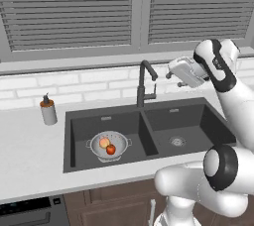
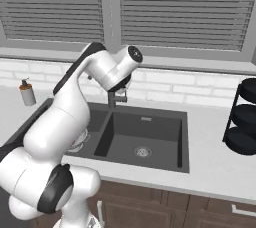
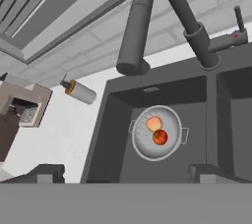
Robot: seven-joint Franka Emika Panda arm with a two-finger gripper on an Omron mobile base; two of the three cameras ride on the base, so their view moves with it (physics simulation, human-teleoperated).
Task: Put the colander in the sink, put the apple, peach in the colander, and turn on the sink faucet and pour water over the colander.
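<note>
Left base view gives the clearest layout: colander (image 1: pixel 109 144) sits on the floor of the sink's (image 1: pixel 149 156) left basin, toward its front, with the peach (image 1: pixel 104 142) and apple (image 1: pixel 110 149) inside it, touching, apple nearer the front rim. Right base view has the arm's white body in front of the left basin, so just a sliver of colander (image 2: pixel 77 142) rim shows past it; fruits hidden there. It does show the right basin with its drain and a black tiered rack (image 2: pixel 244 118) at the counter's right edge, which the other views miss. Hand view looks down past the sink faucet (image 3: pixel 147 21): spout end hangs above the left basin's back edge, side lever sticks out at upper right, colander (image 3: pixel 157 133) below with peach (image 3: pixel 154 123) and apple (image 3: pixel 160 137). Soap dispenser (image 1: pixel 48 110) stands on the counter left of the sink, near the back wall; closed blinds above. Faucet (image 1: pixel 145 82) rises at the sink's back rim over the divider. Arm is folded high, elbow drawn back near the arm's base, wrist turned left toward the faucet. Gripper (image 1: pixel 173 71) hovers just right of the faucet's neck, apart from it, fingers spread wide, holding nothing; both finger tips (image 3: pixel 44 173) sit far apart at the hand view's bottom.
</note>
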